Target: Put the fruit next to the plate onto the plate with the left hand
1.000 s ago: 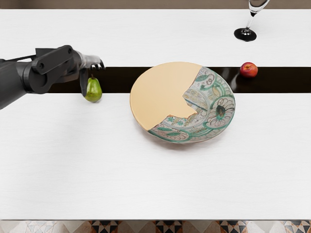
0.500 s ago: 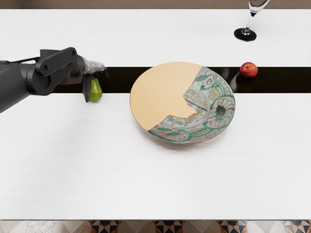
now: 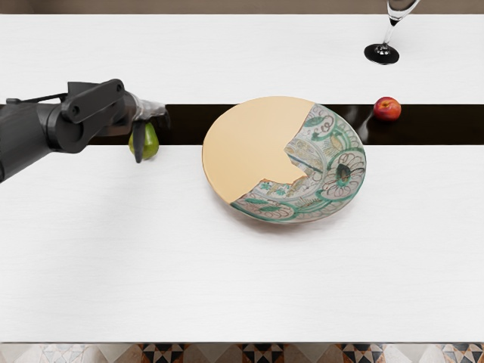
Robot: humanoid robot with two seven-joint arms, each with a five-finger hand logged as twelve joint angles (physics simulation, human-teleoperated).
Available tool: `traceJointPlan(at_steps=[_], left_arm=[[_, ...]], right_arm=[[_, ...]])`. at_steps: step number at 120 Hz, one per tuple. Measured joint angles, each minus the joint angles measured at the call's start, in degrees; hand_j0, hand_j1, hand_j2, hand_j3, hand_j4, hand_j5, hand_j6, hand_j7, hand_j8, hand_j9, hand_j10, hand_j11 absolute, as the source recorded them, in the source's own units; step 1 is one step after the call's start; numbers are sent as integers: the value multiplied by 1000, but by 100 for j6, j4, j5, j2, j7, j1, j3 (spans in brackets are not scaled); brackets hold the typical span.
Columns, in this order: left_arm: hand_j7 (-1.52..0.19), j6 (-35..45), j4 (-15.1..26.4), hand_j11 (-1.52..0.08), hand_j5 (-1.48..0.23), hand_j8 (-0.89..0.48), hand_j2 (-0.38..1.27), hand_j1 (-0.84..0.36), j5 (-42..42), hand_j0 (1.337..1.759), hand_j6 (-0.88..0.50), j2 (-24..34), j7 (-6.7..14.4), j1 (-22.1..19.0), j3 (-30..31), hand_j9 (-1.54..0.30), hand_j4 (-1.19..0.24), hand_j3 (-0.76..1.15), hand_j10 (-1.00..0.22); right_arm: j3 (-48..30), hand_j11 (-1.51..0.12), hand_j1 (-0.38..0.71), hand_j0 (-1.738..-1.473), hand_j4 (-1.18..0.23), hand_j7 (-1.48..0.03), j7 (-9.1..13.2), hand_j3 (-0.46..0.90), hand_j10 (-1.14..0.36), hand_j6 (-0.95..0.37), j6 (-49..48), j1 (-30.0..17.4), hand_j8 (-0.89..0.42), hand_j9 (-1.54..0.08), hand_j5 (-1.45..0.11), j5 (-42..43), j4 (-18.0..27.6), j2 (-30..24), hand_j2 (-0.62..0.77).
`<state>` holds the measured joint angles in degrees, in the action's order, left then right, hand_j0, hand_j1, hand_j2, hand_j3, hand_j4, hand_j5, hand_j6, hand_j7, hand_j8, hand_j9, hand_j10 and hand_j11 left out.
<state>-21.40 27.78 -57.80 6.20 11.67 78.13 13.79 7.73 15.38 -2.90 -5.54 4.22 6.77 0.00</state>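
We see left hand (image 3: 148, 119) open over pear (image 3: 150, 142), pear top hidden under it, plate (image 3: 249, 144) well right of hand, wine glass (image 3: 383, 53) cut off

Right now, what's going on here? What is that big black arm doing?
The left robot hand is down on a green pear, partly covering it. The pear sits on the table to the left of the plate and is not on it yet. I can't tell if the pear is gripped. A red fruit lies on the plate's other side, with nothing touching it.
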Motion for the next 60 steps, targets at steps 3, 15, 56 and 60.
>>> traceJointPlan(at_steps=[3,15,56,60], left_arm=[[-380,1,0,-381,-380,-295,59,-2,-2,1658,-295,-4,4,0,21,-381,-295,0,-294],[-396,1,-6,-407,-397,-322,65,-23,-30,1658,-330,-5,18,-2,84,-408,-329,0,-322],[-483,-38,-17,-529,-484,-440,94,-123,-116,1658,-469,3,38,-7,164,-531,-465,0,-441],[-511,-72,-20,-556,-518,-443,97,-148,-120,1658,-454,3,39,0,166,-558,-481,0,-462]], right_arm=[[0,0,-349,-1658,0,0,0,0,0,0,0,0,0,0,0,0,0,0,0],[0,0,-349,-1658,0,0,0,0,0,0,0,0,0,0,0,0,-1,0,0],[0,0,-349,-1658,0,0,0,0,0,0,0,-4,0,0,0,0,-1,0,0],[0,0,-349,-1658,0,0,0,0,0,0,0,-5,0,0,0,0,0,0,0]])
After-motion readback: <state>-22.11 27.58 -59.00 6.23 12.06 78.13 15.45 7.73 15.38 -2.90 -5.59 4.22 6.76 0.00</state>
